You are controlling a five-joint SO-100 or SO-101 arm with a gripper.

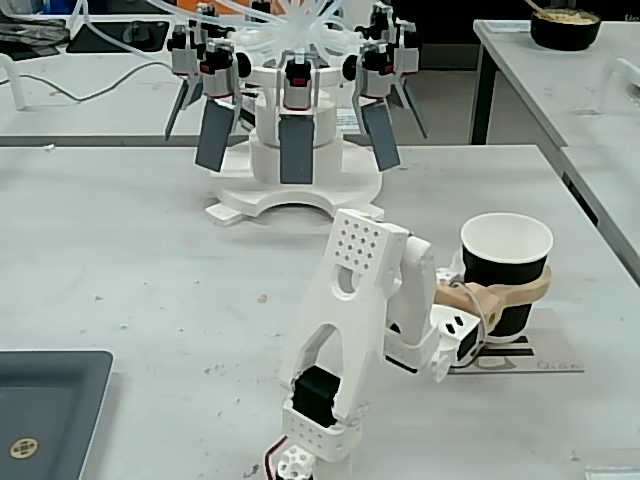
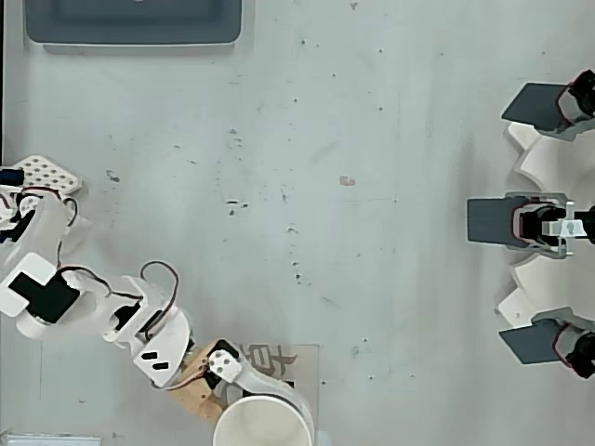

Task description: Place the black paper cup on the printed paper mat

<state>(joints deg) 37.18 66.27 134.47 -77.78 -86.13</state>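
The black paper cup (image 1: 503, 266) is held upright at the right of the table, its white inside facing up in the overhead view (image 2: 265, 429). Its base is just above the printed paper mat (image 1: 540, 360), which shows beside the cup from above (image 2: 290, 359). My gripper (image 1: 518, 290) reaches in from the left of the fixed view. A beige finger (image 1: 500, 296) wraps the cup's front and a white finger (image 2: 270, 385) curves along its other side. The jaws are shut on the cup at mid-height. Part of the mat is hidden under the cup and gripper.
A dark grey tray (image 1: 50, 400) lies at the table's near left corner (image 2: 135, 23). A white multi-armed device with grey paddles (image 1: 295, 130) stands at the back (image 2: 544, 223). A black bowl (image 1: 565, 27) sits on a separate table, far right.
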